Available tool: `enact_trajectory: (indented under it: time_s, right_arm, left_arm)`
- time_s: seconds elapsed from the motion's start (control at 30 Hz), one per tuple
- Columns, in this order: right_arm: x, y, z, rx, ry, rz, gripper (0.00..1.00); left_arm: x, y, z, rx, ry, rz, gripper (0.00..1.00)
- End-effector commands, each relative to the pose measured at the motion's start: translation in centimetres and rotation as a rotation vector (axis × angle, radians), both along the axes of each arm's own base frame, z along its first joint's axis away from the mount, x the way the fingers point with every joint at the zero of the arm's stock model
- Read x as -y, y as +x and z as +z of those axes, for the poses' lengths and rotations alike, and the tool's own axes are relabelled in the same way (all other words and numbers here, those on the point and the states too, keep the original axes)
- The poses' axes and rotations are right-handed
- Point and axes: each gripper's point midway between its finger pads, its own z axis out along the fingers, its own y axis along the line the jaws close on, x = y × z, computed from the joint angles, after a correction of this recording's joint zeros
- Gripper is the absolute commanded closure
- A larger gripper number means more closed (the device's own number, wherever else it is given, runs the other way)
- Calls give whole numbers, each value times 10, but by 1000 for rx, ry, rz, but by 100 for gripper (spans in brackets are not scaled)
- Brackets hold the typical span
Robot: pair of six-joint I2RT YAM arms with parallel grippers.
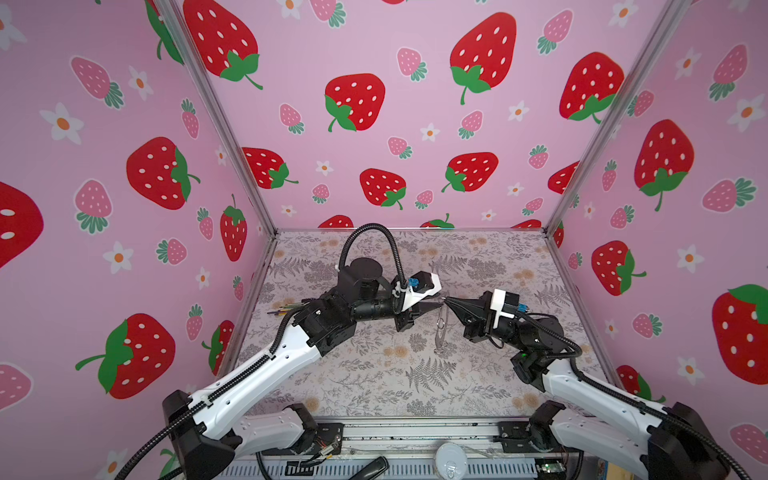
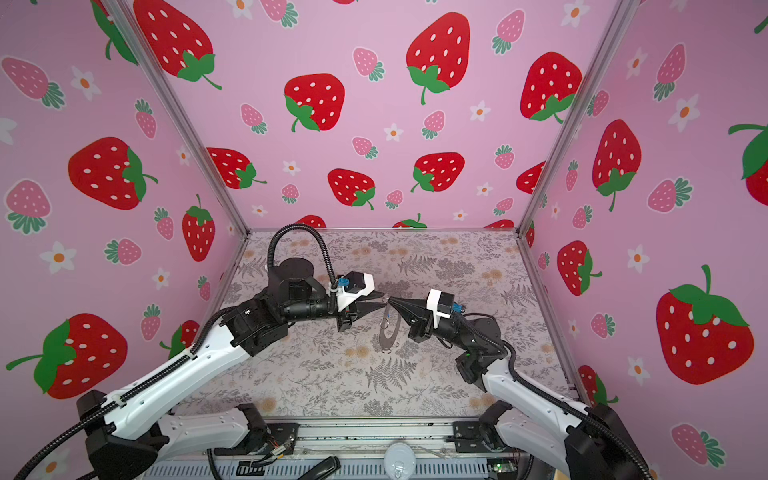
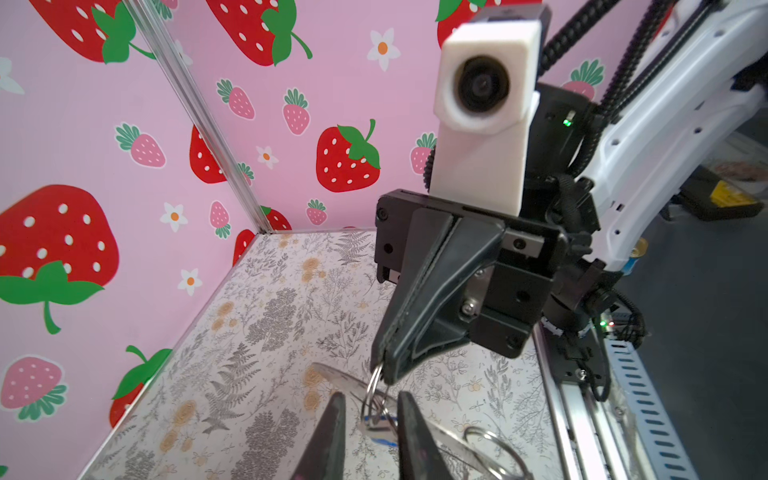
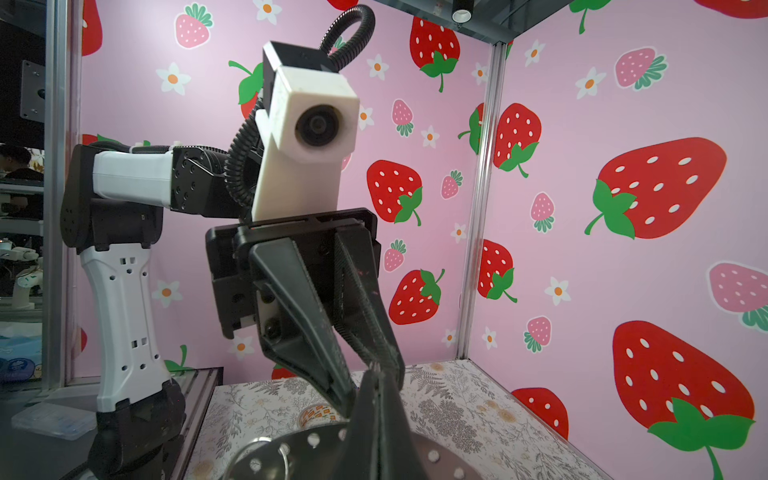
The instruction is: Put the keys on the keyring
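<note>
The keyring (image 1: pixel 439 332), a flat grey metal ring with small holes (image 4: pixel 291 453), hangs edge-on above the table in both top views (image 2: pixel 390 332). It hangs from a small wire ring (image 3: pixel 374 388) pinched in the tip of my right gripper (image 1: pixel 445 299), which is shut. My left gripper (image 3: pixel 372 399) faces it tip to tip (image 2: pixel 383 300). Its two fingers (image 3: pixel 332 432) stand apart on either side of the wire ring. A bit of bright blue (image 3: pixel 384 440), apparently the key's head, shows between them. The key's blade is hidden.
A bundle of thin dark tools (image 1: pixel 286 308) lies on the floral table (image 1: pixel 374 386) behind my left arm. A second wire ring (image 3: pixel 494 444) hangs on the flat ring. A small orange-patterned round thing (image 4: pixel 318 415) lies on the table. Pink walls close in three sides.
</note>
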Motion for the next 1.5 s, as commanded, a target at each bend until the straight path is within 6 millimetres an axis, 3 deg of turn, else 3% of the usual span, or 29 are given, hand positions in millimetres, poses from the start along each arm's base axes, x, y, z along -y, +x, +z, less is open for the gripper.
enact_trajectory:
  time_s: [0.0, 0.13, 0.23, 0.37, 0.47, 0.73, 1.23, 1.4, 1.47]
  right_arm:
    - [5, -11, 24, 65, 65, 29, 100]
    - [6, -12, 25, 70, 66, 32, 100]
    - [6, -11, 24, 68, 61, 20, 100]
    - [3, -1, 16, 107, -39, -69, 82]
    - [6, 0, 16, 173, -112, -133, 79]
    - [0, -15, 9, 236, -190, -58, 79]
    - [-7, -19, 6, 213, -188, 21, 80]
    - [-9, -21, 4, 208, -199, 42, 84]
    - [-15, -17, -5, 182, -225, 59, 85]
  left_arm:
    - [2, -3, 17, 17, -23, -31, 83]
    - [3, -3, 14, 12, -2, -43, 100]
    - [3, -4, 12, 8, 28, -51, 100]
    - [-2, -1, 11, 3, 124, -35, 100]
    - [-9, 0, 6, -14, 238, -29, 100]
    - [-13, -11, 5, -4, 395, -89, 100]
    - [-5, -23, 5, 57, 465, -153, 100]
    - [-5, -24, 10, 79, 457, -161, 100]
    - [-4, -25, 11, 89, 451, -165, 100]
